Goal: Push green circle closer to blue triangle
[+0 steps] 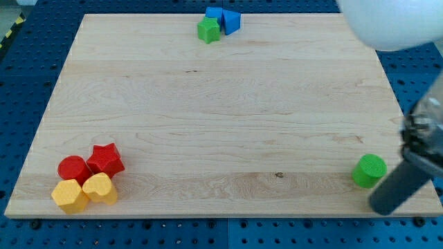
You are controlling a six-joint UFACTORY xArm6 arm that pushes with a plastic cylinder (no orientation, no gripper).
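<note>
Starting at the view's left: red and yellow blocks [88, 181] clustered on the worktop [221, 124]. Top centre: blue triangle [231, 21]. Far right, green circle [369, 170], my tip [382, 207] just beside it, lower right. No fingers fitted; nothing held.

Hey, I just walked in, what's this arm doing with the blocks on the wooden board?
A robot arm's dark rod is working at the wooden board. My tip sits just to the view's right and below the green circle block, close to it near the bottom right corner. The blue triangle block lies far off at the view's top edge, bunched with a blue cube and a green star-like block. The green circle has not yet been brought near it.
</note>
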